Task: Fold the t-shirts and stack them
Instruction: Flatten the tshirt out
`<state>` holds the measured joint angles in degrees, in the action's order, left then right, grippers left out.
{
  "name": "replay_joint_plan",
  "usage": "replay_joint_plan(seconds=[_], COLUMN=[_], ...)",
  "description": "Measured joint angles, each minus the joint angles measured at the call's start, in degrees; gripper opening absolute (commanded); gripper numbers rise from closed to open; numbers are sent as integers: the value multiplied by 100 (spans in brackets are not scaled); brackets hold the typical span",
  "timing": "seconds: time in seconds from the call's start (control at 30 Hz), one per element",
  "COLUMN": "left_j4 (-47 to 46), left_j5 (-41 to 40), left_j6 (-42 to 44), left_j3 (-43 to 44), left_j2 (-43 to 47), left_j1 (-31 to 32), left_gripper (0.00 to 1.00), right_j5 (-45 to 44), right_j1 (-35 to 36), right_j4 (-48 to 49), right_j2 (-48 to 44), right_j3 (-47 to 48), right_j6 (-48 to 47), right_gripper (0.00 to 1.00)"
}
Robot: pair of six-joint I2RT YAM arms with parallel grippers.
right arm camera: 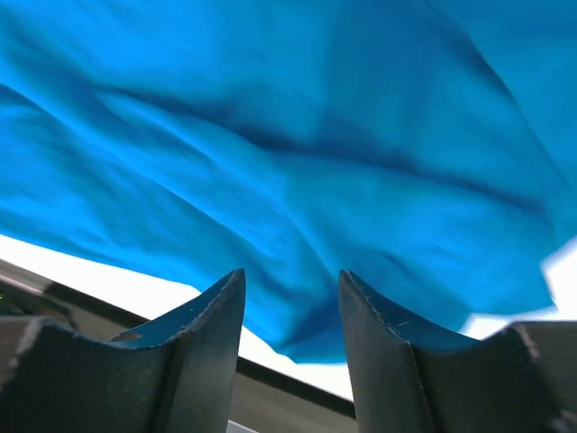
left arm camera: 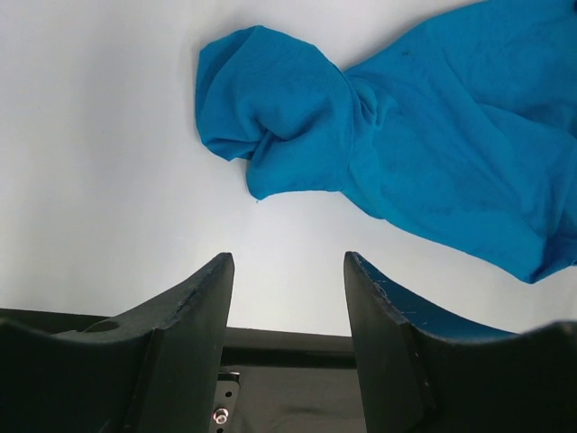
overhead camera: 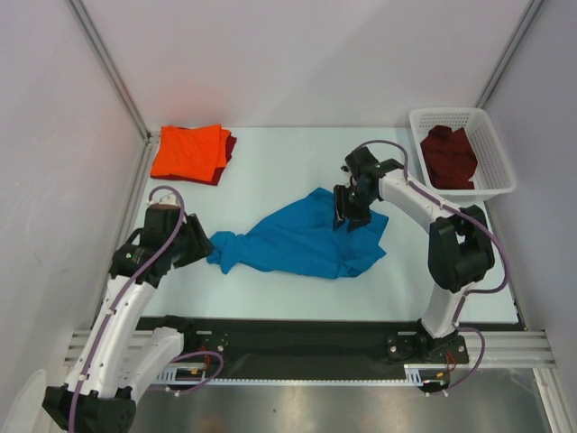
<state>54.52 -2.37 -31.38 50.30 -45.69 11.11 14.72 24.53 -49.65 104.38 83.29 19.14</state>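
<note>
Blue t-shirt (overhead camera: 306, 242) crumpled mid table (overhead camera: 279, 162), left gripper (overhead camera: 200, 244) just beside its bunched left end, jaws apart and empty, right gripper (overhead camera: 350, 216) low over its far right part, jaws apart, clasping nothing, folded orange t-shirt (overhead camera: 187, 152) far left, maroon t-shirt (overhead camera: 448, 155) in basket (overhead camera: 491, 135)

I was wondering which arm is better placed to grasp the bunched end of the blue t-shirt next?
Probably the left: the left fingers, open, face the bunched end of the blue t-shirt just ahead on the table, while the right fingers hang over the shirt's opposite side.
</note>
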Motion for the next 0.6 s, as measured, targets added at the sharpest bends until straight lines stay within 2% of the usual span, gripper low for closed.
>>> replay_joint_plan(seconds=[0.1, 0.17, 0.27, 0.3, 0.33, 0.37, 0.47, 0.53, 0.6], left_j4=[2, 0, 2, 2, 2, 2, 7, 2, -4], left_j5=[2, 2, 31, 57, 74, 98, 118, 122, 162], left_j6=[-2, -7, -17, -28, -35, -57, -70, -76, -116], left_j3=[-4, -31, -144, -184, -216, -243, -275, -278, -308], left_j2=[39, 111, 232, 254, 271, 278, 280, 284, 291], left_j1=[0, 0, 0, 0, 0, 0, 0, 0, 0], left_gripper=[58, 58, 58, 58, 58, 58, 58, 57, 58], right_j5=[-236, -356, -424, -422, -411, -376, -210, -125, -87], right_j1=[2, 2, -9, -11, -13, -13, -11, -13, -13], right_j4=[-74, -168, -138, -120, -76, -81, 85, 289, 470], right_j2=[-420, -916, -1939, -2249, -2535, -2780, -3067, -3071, -2970], right_j3=[-472, -892, -1755, -2063, -2376, -2688, -3373, -3681, -3786], right_j6=[-39, -11, 92, 146, 188, 234, 330, 378, 431], right_gripper=[42, 31, 18, 18, 20, 30, 48, 50, 55])
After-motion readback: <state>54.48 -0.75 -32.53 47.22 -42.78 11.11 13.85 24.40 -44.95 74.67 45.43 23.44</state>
